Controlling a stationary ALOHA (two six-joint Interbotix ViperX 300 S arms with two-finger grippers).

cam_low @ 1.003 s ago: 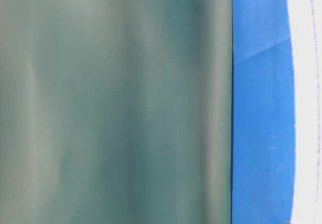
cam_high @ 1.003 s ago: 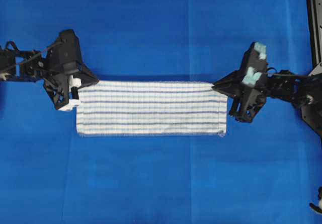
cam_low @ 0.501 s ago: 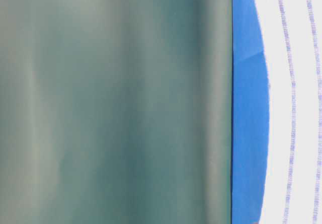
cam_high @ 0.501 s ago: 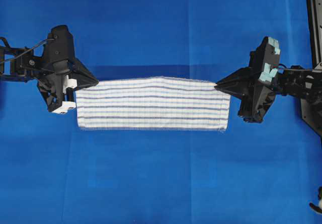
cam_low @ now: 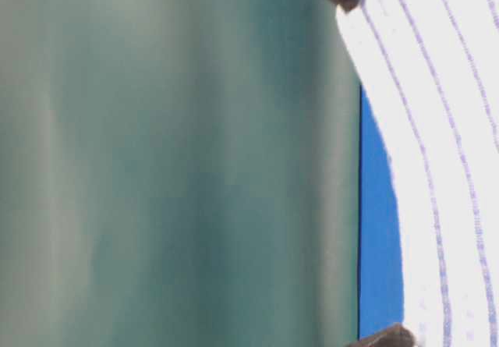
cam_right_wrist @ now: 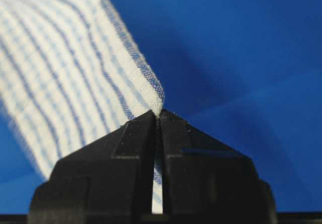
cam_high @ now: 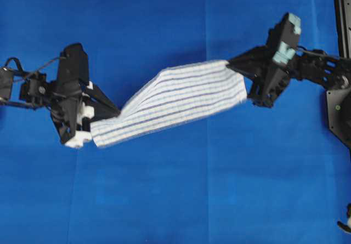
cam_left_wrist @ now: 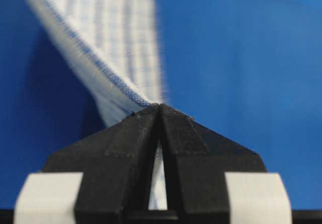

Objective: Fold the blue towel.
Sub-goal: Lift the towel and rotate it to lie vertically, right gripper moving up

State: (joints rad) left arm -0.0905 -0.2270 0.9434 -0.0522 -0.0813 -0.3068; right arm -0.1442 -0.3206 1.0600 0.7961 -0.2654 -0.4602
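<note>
The towel (cam_high: 173, 102) hangs stretched between the two arms above the blue surface (cam_high: 175, 200), running on a slant from lower left to upper right in the overhead view. The left claw (cam_high: 112, 114) is clenched on the towel's left end; in the left wrist view the black tips (cam_left_wrist: 160, 114) meet on the hemmed edge, with a strip of cloth showing in the slit between them. The right claw (cam_high: 235, 64) is clenched on the right end, at its far corner; the right wrist view shows its tips (cam_right_wrist: 157, 118) pinching the corner where the striped hem (cam_right_wrist: 136, 65) turns.

The towel's far edge arches slightly, and the near edge runs straight from below the left claw to the loose near-right corner (cam_high: 243, 98), which hangs free beside the right arm. The cloth narrows and bunches toward the left end.

Bare blue surface spreads all around, widest on the near side and also open on the far side. A black frame (cam_high: 341, 63) stands along the right border. The table-level view is blurred: striped cloth (cam_low: 437, 175) at right, a green backdrop (cam_low: 171, 160) at left.
</note>
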